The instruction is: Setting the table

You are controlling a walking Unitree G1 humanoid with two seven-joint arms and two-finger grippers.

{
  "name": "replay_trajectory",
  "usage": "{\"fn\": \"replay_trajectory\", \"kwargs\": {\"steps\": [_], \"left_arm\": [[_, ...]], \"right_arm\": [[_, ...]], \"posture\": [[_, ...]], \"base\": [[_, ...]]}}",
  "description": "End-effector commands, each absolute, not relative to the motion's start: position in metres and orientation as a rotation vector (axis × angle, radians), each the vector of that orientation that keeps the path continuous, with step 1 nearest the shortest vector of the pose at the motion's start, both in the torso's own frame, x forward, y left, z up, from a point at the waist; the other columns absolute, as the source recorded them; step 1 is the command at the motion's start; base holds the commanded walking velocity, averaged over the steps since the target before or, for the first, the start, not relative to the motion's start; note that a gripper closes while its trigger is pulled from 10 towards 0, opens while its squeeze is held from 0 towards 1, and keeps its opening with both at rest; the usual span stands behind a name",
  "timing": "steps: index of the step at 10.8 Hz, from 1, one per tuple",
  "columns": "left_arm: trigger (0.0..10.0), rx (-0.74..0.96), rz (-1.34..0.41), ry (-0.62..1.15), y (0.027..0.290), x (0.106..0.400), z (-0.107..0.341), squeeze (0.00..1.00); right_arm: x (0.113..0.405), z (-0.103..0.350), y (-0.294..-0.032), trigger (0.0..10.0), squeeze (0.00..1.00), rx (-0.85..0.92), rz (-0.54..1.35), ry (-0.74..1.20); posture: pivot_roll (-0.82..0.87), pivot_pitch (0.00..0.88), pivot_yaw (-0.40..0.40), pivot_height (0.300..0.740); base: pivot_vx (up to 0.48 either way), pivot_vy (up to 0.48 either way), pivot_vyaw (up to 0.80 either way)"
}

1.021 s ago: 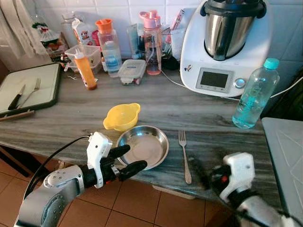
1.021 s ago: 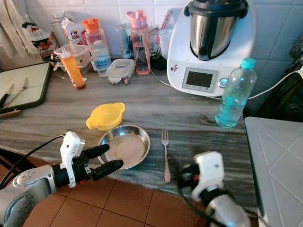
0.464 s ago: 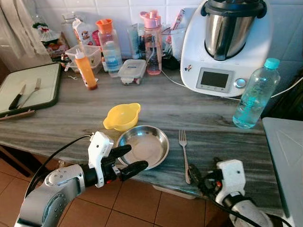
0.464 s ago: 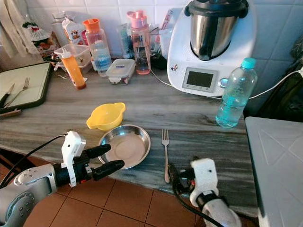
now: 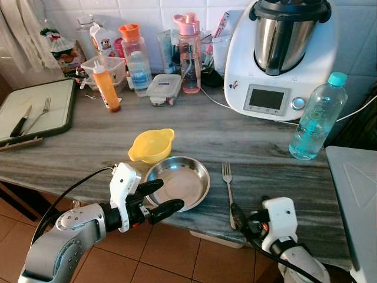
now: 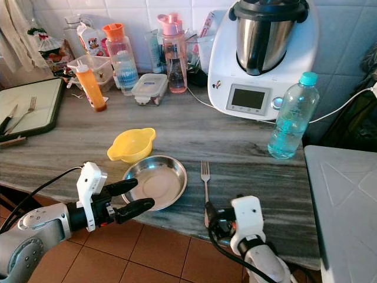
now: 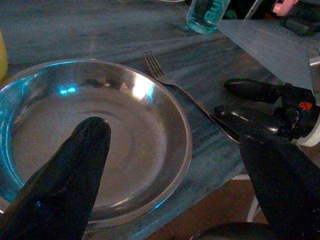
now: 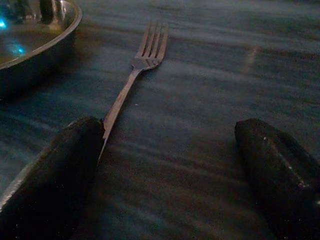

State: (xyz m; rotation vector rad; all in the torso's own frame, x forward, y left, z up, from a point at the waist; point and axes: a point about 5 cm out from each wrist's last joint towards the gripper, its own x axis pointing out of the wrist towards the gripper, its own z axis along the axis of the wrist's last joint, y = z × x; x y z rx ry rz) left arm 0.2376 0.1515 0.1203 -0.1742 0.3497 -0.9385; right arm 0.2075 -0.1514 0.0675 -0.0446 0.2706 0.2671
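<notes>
Right wrist view — right gripper (image 8: 165, 170) fingers spread, one beside fork (image 8: 131, 77) handle. Left gripper (image 5: 156, 197) spread too — at steel plate (image 5: 179, 181) rim.

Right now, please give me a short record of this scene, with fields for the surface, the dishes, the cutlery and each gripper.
surface: grey streaked counter
plate: steel plate near the front edge
bowl: yellow bowl, just behind the plate
fork: fork to the right of the plate, tines pointing away from the robot
left gripper: left gripper open, fingertips at the plate's near rim
right gripper: right gripper open, low over the counter at the fork's handle end, one finger beside the handle
</notes>
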Motion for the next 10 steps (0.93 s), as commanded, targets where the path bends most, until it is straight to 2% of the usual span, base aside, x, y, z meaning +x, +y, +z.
{"fn": "replay_trajectory", "kwargs": {"steps": [1,10], "left_arm": [[10.0,-0.145,-0.933,0.349,0.155,0.24,0.122,0.0],[10.0,-0.146,-0.932,0.348,0.154,0.239,0.122,0.0]], "right_arm": [[0.206,0.059,-0.145,10.0,1.0,-0.038,0.282,0.319],[0.212,0.064,-0.129,10.0,1.0,-0.007,0.371,0.302]], "posture": [[0.05,0.006,0.102,0.74],[0.05,0.009,0.102,0.74]], "base": [[0.0,0.0,0.0],[0.0,0.0,0.0]]}}
